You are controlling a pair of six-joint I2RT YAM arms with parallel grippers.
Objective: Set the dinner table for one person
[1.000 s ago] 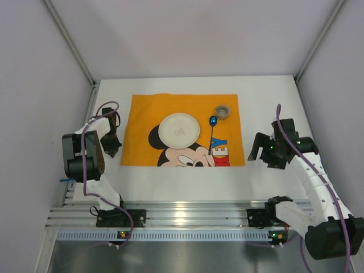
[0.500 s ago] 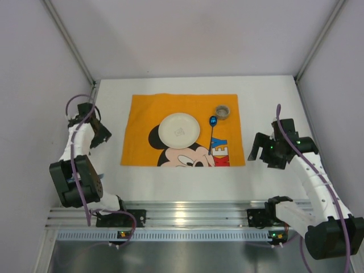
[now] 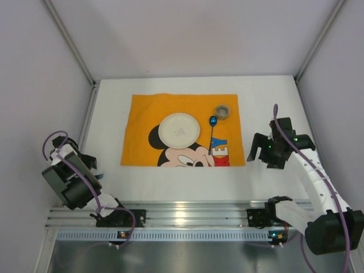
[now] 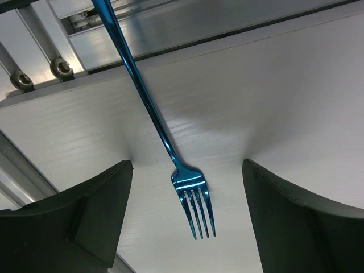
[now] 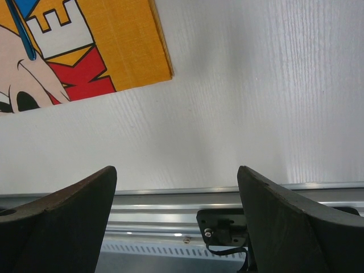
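White table (image 3: pixel 170 177) lies under both arms: left arm (image 3: pixel 71 182) sits folded low at the near-left corner, left gripper (image 4: pixel 187 168) spread wide with a blue fork (image 4: pixel 192 199) untouched between its fingers, while right arm (image 3: pixel 315 176) extends forward, right gripper (image 5: pixel 176 170) open and empty, the mat (image 5: pixel 114 45) corner beyond its left finger.

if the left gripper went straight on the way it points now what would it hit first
Most likely the blue fork, lying on the white tabletop between the left gripper's open fingers, with the tabletop just under it. Depth is hard to judge here.
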